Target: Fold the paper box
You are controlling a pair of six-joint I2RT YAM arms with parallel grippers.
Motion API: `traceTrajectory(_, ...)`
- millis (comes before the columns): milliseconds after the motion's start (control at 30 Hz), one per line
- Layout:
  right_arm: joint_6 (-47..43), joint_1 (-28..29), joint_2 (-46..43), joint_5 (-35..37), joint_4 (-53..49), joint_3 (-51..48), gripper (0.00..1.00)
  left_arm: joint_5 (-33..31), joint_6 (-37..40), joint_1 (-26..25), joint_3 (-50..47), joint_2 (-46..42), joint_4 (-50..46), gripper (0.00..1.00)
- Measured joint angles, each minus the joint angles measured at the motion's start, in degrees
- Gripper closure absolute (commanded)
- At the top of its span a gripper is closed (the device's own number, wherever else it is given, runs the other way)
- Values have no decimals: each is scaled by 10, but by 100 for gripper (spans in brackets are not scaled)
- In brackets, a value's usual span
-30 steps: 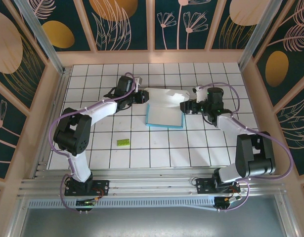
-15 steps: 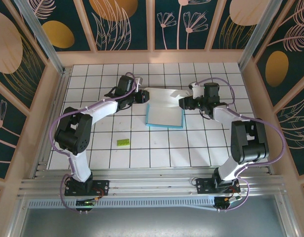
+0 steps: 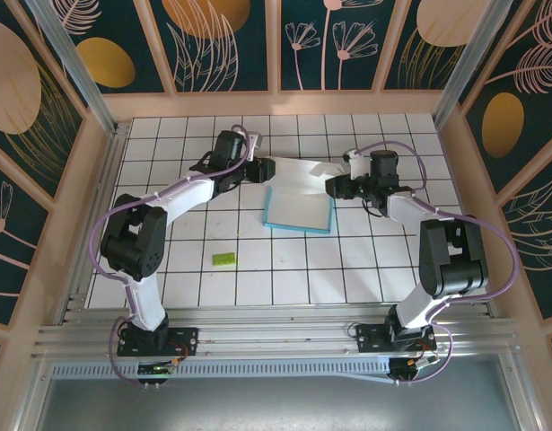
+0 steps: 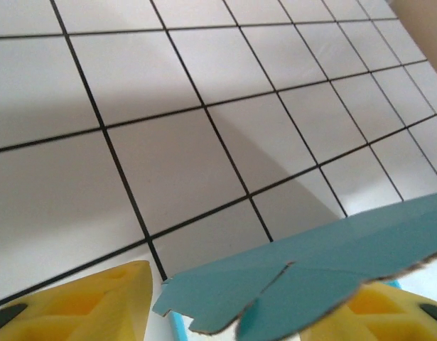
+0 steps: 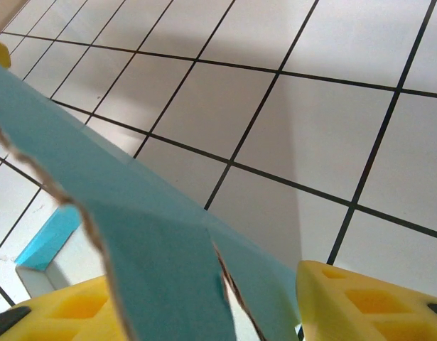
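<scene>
The paper box (image 3: pixel 299 212) lies mid-table as a shallow light-blue rectangle, with a whitish flap (image 3: pixel 298 171) raised along its far side. My left gripper (image 3: pixel 255 171) is at the flap's left end and my right gripper (image 3: pixel 334 186) at its right end. In the left wrist view the blue card (image 4: pixel 332 263) hangs across the gap between my yellow fingers (image 4: pixel 90 302), which stand well apart; the left gripper (image 4: pixel 254 302) is open. In the right wrist view the card (image 5: pixel 154 234) also runs between the spread yellow fingers (image 5: pixel 360 298); the right gripper (image 5: pixel 204 288) is open around it.
A tiny green piece (image 3: pixel 223 259) lies on the white tiled table (image 3: pixel 347 260) toward the near left. Wooden walls with dark patterned panels (image 3: pixel 96 180) ring the table. Both arms reach in from the near edge.
My right gripper has moved back and left to the flap's right end, and its jaws have narrowed. My left gripper's jaws have widened and it has edged toward the back.
</scene>
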State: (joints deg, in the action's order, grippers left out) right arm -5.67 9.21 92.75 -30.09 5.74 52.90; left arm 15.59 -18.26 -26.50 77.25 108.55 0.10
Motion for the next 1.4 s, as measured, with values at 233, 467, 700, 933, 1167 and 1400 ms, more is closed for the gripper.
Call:
traceTrajectory(233, 4, 3, 0, 1, 2, 0, 56, 11, 2, 0, 5, 17, -3, 68)
traceTrajectory(467, 20, 12, 0, 21, 14, 0, 65, 22, -6, 0, 4, 20, -3, 80)
traceTrajectory(700, 63, 24, -1, 57, 36, -10, 69, 35, -31, 0, -10, 20, 16, 81)
traceTrajectory(933, 99, 40, -12, 96, 51, -26, 73, 42, -58, 2, -31, 19, 54, 80)
traceTrajectory(1167, 131, 53, -25, 128, 73, -47, 75, 49, -75, 2, -57, 7, 79, 80)
traceTrajectory(1400, 157, 64, -33, 155, 83, -57, 76, 53, -88, 2, -75, -3, 94, 79)
